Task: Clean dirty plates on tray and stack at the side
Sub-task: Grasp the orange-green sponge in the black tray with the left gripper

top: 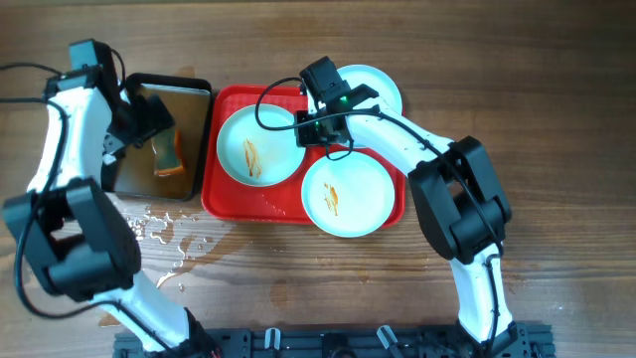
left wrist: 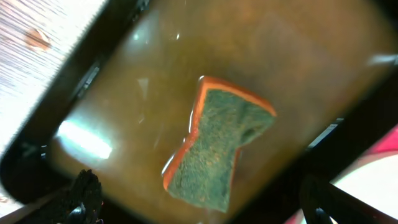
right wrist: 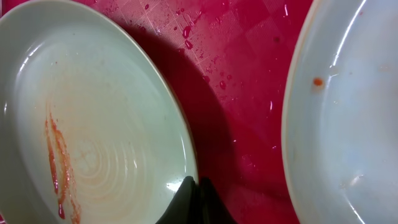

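The red tray (top: 224, 194) holds two dirty plates with orange-brown streaks, one at the left (top: 256, 147) and one at the front right (top: 348, 194). A third plate (top: 378, 88) lies at the tray's back right corner, partly hidden by my right arm. My right gripper (top: 316, 131) is shut on the right rim of the left plate (right wrist: 93, 143); its fingers (right wrist: 198, 190) pinch the rim, with wet tray (right wrist: 242, 81) beside it and another plate (right wrist: 348, 124) to the right. My left gripper (top: 149, 117) is open (left wrist: 202, 208) just above an orange-and-green sponge (left wrist: 217, 149).
The sponge (top: 169, 156) lies in a black pan (top: 204, 129) of brown water left of the tray; the pan also shows in the left wrist view (left wrist: 124, 93). Spilled water drops (top: 159, 229) lie on the wooden table in front of the pan.
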